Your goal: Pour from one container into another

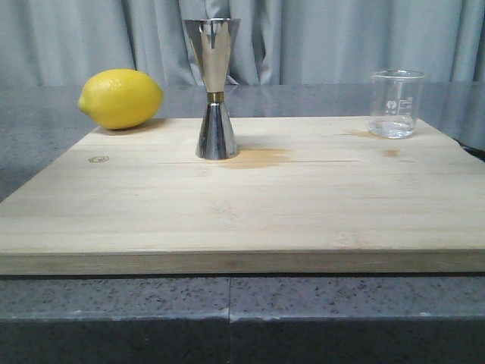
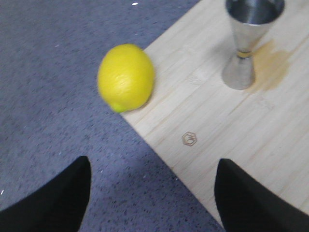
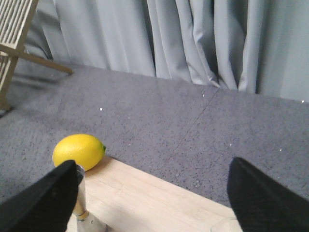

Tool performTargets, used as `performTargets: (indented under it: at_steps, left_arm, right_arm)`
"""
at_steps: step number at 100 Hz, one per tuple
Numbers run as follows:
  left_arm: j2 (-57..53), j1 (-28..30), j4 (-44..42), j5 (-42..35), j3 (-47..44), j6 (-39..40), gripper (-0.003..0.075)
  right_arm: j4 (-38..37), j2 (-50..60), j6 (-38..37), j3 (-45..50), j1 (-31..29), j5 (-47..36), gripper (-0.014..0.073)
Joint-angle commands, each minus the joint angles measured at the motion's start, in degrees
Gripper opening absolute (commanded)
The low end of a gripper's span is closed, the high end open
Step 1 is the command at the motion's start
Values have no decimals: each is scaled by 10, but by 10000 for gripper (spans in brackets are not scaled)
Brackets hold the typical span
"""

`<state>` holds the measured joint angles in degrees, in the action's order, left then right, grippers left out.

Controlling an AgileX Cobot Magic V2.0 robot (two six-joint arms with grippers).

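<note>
While the grey speckled countertop (image 1: 45,136) fills the scene against a backdrop of pale grey curtains (image 1: 341,38), a large light wooden board (image 1: 242,205) lies across its middle. On the board, near its far edge and left of centre, the steel jigger (image 1: 214,91) stands upright, a thin gold band at its narrow waist; an amber stain (image 1: 258,157) marks the wood just beside its base on the right. A yellow lemon (image 1: 121,98) rests at the board's far left corner, well apart from the jigger. At the far right corner the small clear glass beaker (image 1: 395,103) stands upright, with white printed markings and a little clear liquid in the bottom.

In the left wrist view, the left gripper (image 2: 152,193) hovers over the board's edge, fingers spread wide and holding nothing. In the right wrist view, the right gripper (image 3: 152,193) likewise has its fingers far apart and empty, with the jigger's cup just beside one finger (image 3: 50,198).
</note>
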<state>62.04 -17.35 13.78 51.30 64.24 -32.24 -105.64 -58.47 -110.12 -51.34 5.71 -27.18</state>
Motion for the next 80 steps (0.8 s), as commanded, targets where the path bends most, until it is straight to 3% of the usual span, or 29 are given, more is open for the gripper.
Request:
performTargets:
  at_steps: [1, 17, 40, 57, 80]
  left_arm:
    - [-30, 19, -39, -19, 18, 106, 495]
    - [-64, 68, -61, -12, 5, 196, 495]
    - [-123, 124, -61, -39, -49, 230, 494]
    - [-168, 133, -60, -84, -103, 245, 494]
    - [-207, 133, -60, -143, -161, 260, 494]
  right_arm:
    - [-10, 43, -11, 1, -3, 36, 584]
    - [-10, 103, -13, 47, -3, 76, 584]
    - [-10, 187, -40, 114, -3, 139, 584]
    - [-10, 225, -71, 161, -3, 135, 584]
    - [-10, 243, -81, 195, -3, 208, 584]
